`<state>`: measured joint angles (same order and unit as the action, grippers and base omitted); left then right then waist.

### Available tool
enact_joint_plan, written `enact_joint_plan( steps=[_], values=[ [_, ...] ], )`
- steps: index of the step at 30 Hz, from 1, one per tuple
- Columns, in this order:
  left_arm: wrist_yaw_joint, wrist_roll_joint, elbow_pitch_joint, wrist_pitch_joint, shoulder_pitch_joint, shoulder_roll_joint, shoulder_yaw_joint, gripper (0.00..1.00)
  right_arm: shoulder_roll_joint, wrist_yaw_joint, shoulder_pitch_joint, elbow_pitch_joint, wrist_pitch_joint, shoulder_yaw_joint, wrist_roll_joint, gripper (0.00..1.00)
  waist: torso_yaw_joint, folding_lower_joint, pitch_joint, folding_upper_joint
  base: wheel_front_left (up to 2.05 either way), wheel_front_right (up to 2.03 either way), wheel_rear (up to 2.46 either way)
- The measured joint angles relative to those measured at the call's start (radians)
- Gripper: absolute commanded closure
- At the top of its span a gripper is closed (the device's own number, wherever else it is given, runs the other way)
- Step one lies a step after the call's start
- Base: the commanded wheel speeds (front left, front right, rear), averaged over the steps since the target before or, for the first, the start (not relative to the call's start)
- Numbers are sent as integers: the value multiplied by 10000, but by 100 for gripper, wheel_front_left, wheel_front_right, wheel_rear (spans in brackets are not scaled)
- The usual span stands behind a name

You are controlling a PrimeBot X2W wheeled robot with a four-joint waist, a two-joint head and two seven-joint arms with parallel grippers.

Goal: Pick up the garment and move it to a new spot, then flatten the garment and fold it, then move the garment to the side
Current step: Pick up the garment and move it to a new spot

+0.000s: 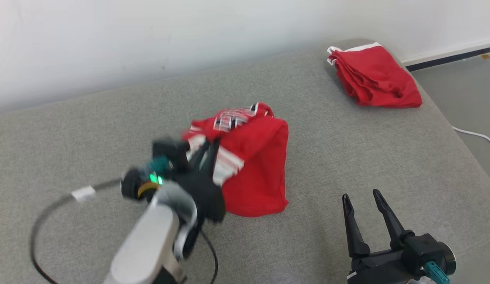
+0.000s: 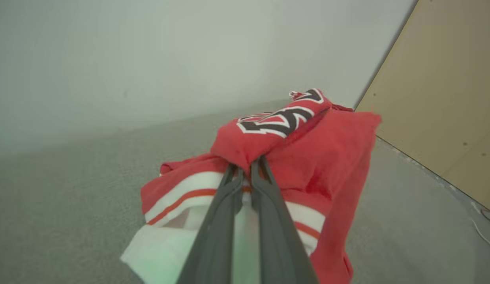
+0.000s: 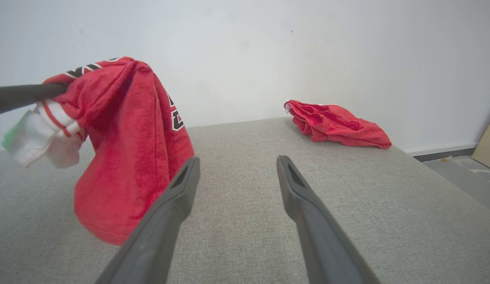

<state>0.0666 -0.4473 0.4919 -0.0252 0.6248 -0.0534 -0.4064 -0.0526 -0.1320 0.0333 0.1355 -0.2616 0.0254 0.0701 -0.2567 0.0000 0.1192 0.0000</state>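
One grey padded surface (image 1: 347, 157) is spreading across the head view. Two red garments are showing: one jersey (image 1: 256, 169) (white-striped, dark lettering) is hanging bunched at the frame's centre, and one folded garment (image 1: 375, 79) is lying at the upper right. Of two grippers, the left gripper (image 1: 208, 150) is pinching the jersey's upper folds at centre left, while the right gripper (image 1: 359, 194) is standing spread and empty at the lower right.
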Motion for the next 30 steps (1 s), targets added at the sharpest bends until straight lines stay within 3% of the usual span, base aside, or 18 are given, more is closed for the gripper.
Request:
enact_joint_plan(
  steps=[5, 6, 7, 11, 18, 24, 30],
  values=[
    [44, 42, 1578, 397, -581, 15, -506, 100, 2, 0, 33, 100, 0, 59, 36, 0, 94, 0, 22, 0, 0, 0, 0],
    [52, -38, 1827, 497, -618, 17, -571, 65, 2, 0, 37, 121, 0, 67, 44, 0, 116, 0, 5, 0, 0, 0, 0],
    [69, -48, 2011, 589, -622, 8, -694, 0, 4, 0, 41, 142, 0, 77, 44, 0, 144, 0, -17, 0, 0, 0, 0],
    [123, -458, 2236, 1147, -616, 23, -1162, 0, 8, 0, 30, 213, 0, 77, 25, 0, 278, 0, -165, 0, 0, 0, 0],
    [-167, -821, 1707, 2276, -375, -23, -1331, 0, 8, 0, -333, 127, -2, -245, -81, 0, 780, -1, -588, 0, 0, 0, 0],
    [-322, -360, 930, 2671, -399, -738, -1254, 0, 8, 0, -442, -54, -2, -445, -115, 0, 1214, -1, -823, -1, 0, 0, 0],
    [-794, -102, -337, 2849, -1176, -1626, -608, 0, 8, 0, -608, -153, -2, -552, -144, 0, 1736, -1, -1061, 0, 0, 0, 0]
  ],
)
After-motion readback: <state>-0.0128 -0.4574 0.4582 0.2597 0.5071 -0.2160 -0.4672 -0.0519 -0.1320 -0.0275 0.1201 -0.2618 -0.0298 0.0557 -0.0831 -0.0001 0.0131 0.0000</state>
